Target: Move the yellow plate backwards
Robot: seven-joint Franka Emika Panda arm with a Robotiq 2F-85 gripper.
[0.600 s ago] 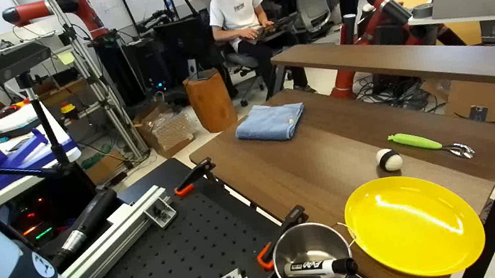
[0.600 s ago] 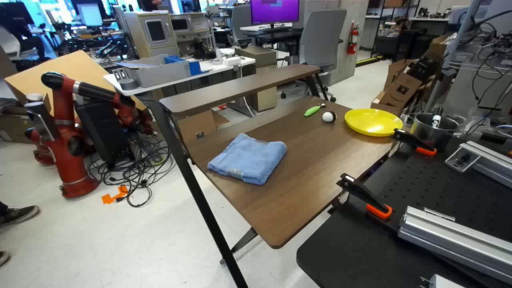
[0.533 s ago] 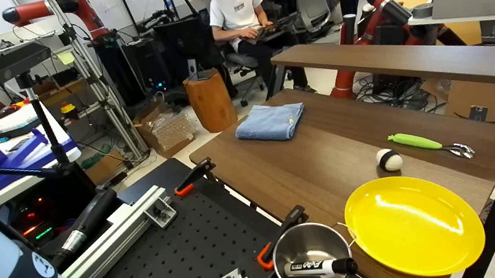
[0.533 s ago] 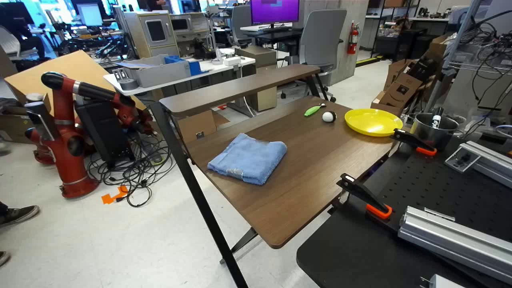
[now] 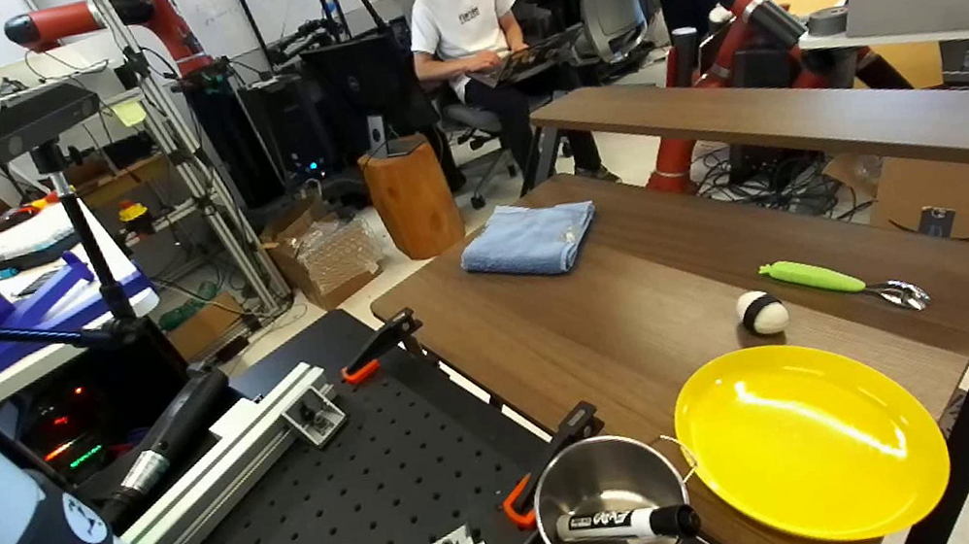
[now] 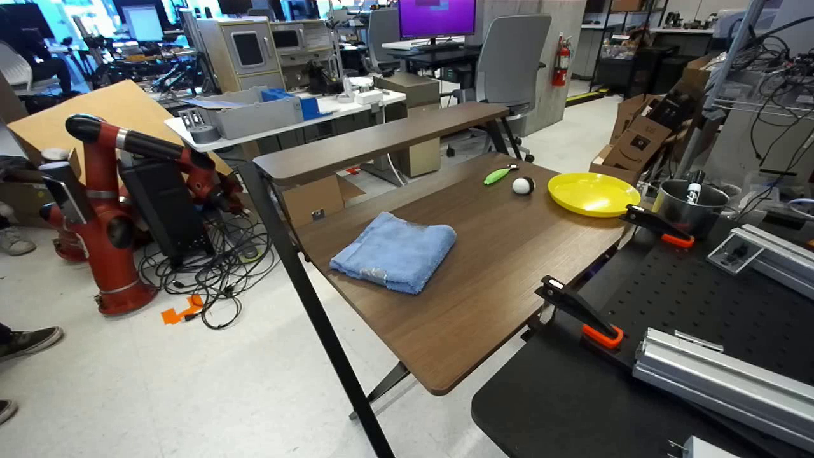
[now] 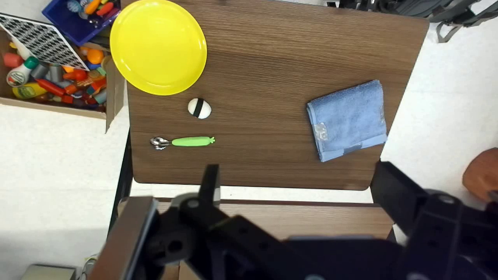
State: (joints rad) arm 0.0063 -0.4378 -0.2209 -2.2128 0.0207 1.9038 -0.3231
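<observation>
The yellow plate is large, round and bright yellow with a shallow raised rim. It lies flat on the brown table, near its edge beside the steel pot. It also shows in an exterior view. In the wrist view the plate is at the upper left, whole. My gripper shows only in the wrist view, at the bottom. Its two black fingers are spread wide with nothing between them. It is apart from the plate, high over the far side of the table.
A white ball with a black band lies beside the plate. A green-handled utensil and a folded blue towel lie on the table. A raised brown shelf runs along one side. The pot holds a marker. Clamps grip the edge.
The plate and the other table objects have not moved. A standing person in the background has shifted. My gripper is not shown in the earlier frames.
</observation>
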